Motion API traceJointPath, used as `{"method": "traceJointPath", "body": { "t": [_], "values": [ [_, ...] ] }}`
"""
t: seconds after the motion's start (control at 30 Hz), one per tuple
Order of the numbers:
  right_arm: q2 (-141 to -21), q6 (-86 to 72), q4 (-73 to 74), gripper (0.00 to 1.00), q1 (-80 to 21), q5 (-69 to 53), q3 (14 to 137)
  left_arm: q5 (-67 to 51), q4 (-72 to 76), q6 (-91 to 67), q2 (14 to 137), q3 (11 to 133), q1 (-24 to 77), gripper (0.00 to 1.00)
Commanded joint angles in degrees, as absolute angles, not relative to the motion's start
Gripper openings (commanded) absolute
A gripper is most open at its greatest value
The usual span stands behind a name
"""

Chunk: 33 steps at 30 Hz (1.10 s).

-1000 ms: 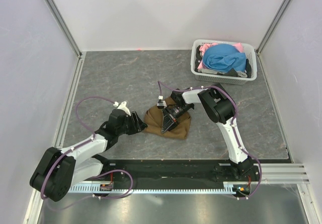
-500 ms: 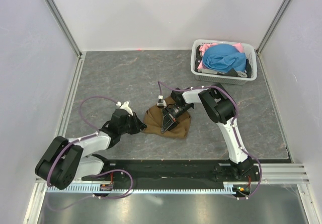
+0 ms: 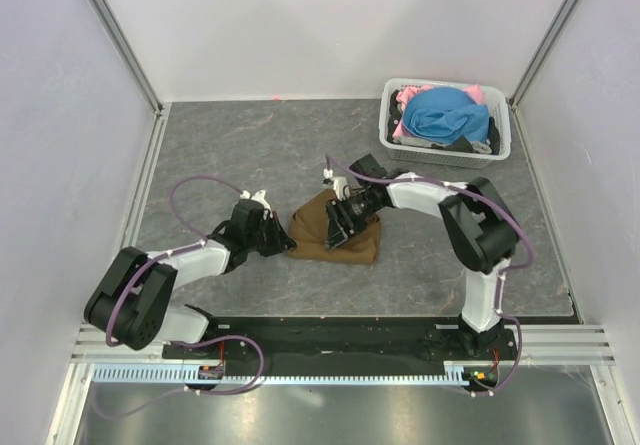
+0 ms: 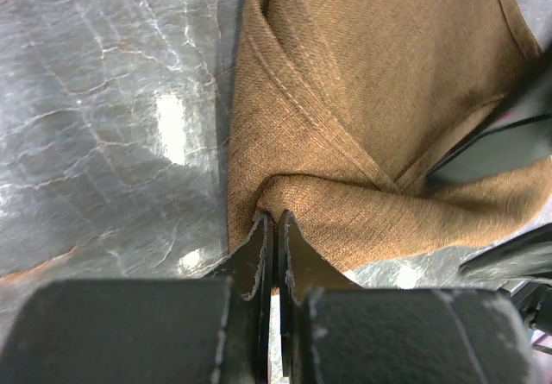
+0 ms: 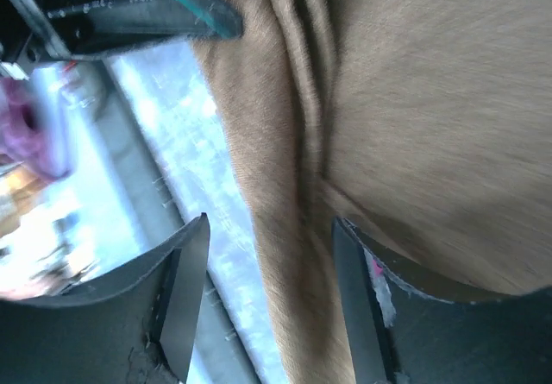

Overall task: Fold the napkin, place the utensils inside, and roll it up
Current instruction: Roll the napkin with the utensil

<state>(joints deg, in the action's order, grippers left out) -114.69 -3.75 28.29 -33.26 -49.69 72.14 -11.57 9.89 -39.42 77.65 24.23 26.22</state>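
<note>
The brown napkin (image 3: 340, 241) lies bunched and partly folded in the middle of the grey table. My left gripper (image 3: 284, 241) is at its left edge. In the left wrist view that gripper (image 4: 276, 218) is shut, and a puckered corner of the napkin (image 4: 362, 99) is pinched at its tips. My right gripper (image 3: 343, 223) is low over the napkin's top. In the right wrist view it (image 5: 272, 239) stands open, with a fold of the napkin (image 5: 414, 99) between its fingers and not squeezed. The utensils are hidden.
A white basket (image 3: 400, 149) holding blue and pink clothes stands at the back right. White walls close in the table on three sides. A metal rail (image 3: 330, 373) runs along the near edge.
My left gripper has slid right to the napkin's edge and shut on it. My right gripper has opened and moved a little back and right, with its elbow swung out to the right.
</note>
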Motion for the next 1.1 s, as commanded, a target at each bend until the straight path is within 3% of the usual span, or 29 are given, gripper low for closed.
{"method": "traceJointPath", "body": {
  "t": [0.0,0.13,0.37,1.07],
  "values": [
    [-102.2,-4.4,17.7,0.68,-33.3,-33.7,65.5,-11.6,0.4,-36.9,80.9,26.9,26.1,0.02],
    [-91.0,-2.2,17.6,0.72,-35.1,-24.2,58.7,-12.0,-3.2,-37.1,81.2,28.9,26.0,0.02],
    [-84.5,-3.2,22.8,0.75,-40.6,-12.5,54.5,-13.1,-8.4,-36.6,82.7,32.7,25.1,0.02],
    [-88.4,-4.7,25.1,0.74,-44.3,-7.1,50.9,-14.2,-10.9,-34.4,83.6,34.4,24.3,0.02]
  ]
}}
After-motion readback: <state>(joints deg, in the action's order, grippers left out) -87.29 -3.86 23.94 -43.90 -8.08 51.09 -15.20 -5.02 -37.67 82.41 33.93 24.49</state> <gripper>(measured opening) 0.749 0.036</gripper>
